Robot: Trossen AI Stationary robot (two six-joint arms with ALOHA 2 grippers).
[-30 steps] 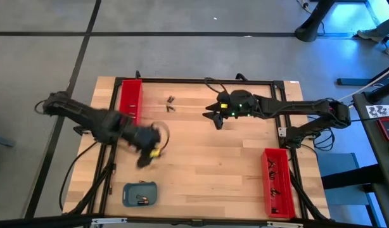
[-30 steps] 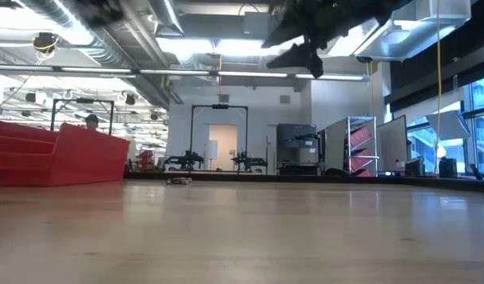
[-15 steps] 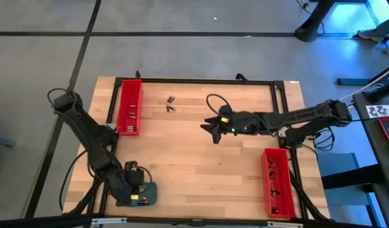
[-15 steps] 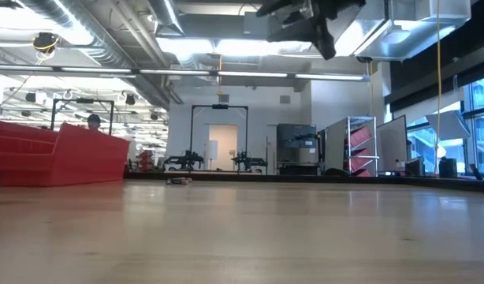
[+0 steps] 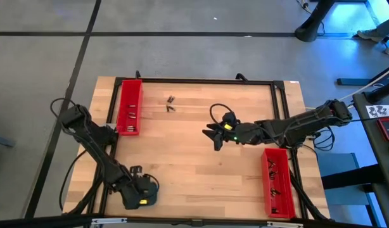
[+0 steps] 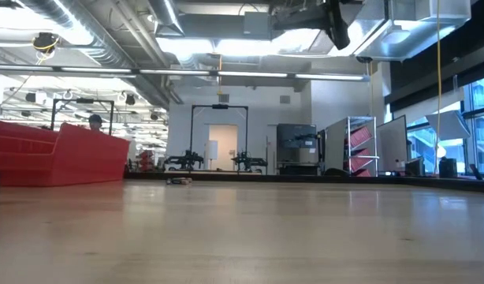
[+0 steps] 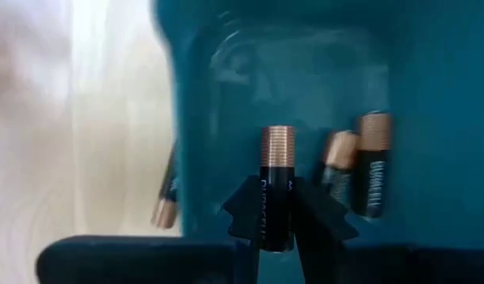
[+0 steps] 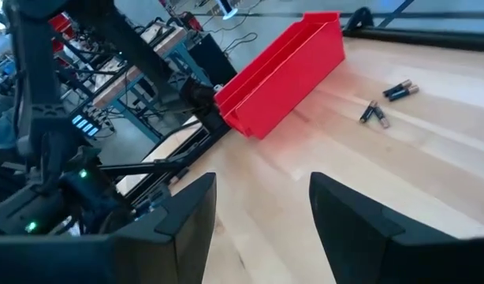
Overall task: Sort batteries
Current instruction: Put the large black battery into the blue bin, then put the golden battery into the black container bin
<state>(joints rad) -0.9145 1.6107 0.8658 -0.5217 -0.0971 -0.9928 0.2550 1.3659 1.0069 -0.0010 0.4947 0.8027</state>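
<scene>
While left claw (image 7: 278, 229) grips battery (image 7: 277, 185), tray hidden.

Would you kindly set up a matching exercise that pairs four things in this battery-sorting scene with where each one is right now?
Things:
1. left gripper
2. right gripper
3. loose batteries
4. blue tray

Places or states:
A. lying on the bare wood near the far red tray
B. hovering open over the table's middle
C. at the near left edge, under the left gripper
D. shut on a battery

Pairs: 1-D, 2-B, 3-A, 4-C
</scene>
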